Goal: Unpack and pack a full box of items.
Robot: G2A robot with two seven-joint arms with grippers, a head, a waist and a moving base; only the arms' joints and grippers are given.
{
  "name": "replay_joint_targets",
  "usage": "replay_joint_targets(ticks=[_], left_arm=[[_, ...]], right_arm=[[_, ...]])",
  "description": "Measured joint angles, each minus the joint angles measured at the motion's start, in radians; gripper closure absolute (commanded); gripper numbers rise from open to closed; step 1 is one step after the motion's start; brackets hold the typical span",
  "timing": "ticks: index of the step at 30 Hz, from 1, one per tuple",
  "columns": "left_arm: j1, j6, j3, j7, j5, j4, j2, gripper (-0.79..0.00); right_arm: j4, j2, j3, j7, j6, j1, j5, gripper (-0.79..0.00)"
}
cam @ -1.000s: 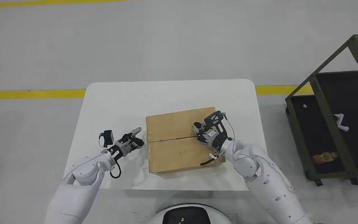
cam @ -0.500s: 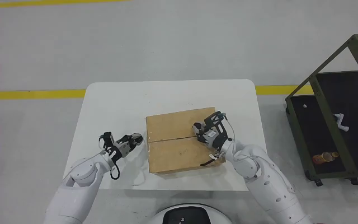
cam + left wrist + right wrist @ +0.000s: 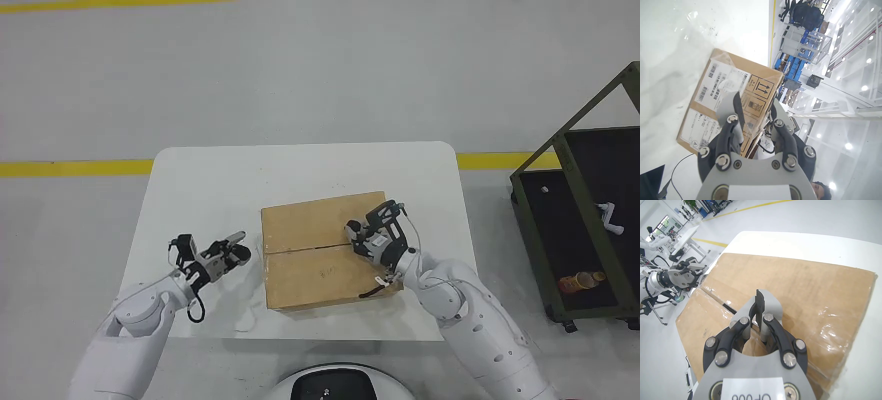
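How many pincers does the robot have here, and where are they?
2. The left pincer is open beside the box, over the white table. The right pincer is shut above the box top, near its seam.

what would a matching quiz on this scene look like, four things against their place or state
Things: 1 cardboard box; 2 left gripper; 3 right gripper; 4 green cart.
States: a shut, over the box top; b on the floor beside the table; c flaps closed, on the table; d open, beside the box.
Pairs: 1-c; 2-d; 3-a; 4-b.
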Motion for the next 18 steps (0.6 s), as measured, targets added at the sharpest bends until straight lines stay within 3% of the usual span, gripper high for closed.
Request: replay_joint_targets(ticks=[7, 18], left_arm=[[0.013, 0.032, 0.022, -0.019, -0.015, 0.001, -0.004, -0.785], [-0.062, 0.013, 0.088, -0.005, -0.088, 0.096, -0.030, -0.785]], right_arm=[[0.001, -0.001, 0.002, 0.004, -0.002, 0.005, 0.000, 0.000], [0.003, -0.003, 0.000, 0.006, 0.003, 0.008, -0.005, 0.000]])
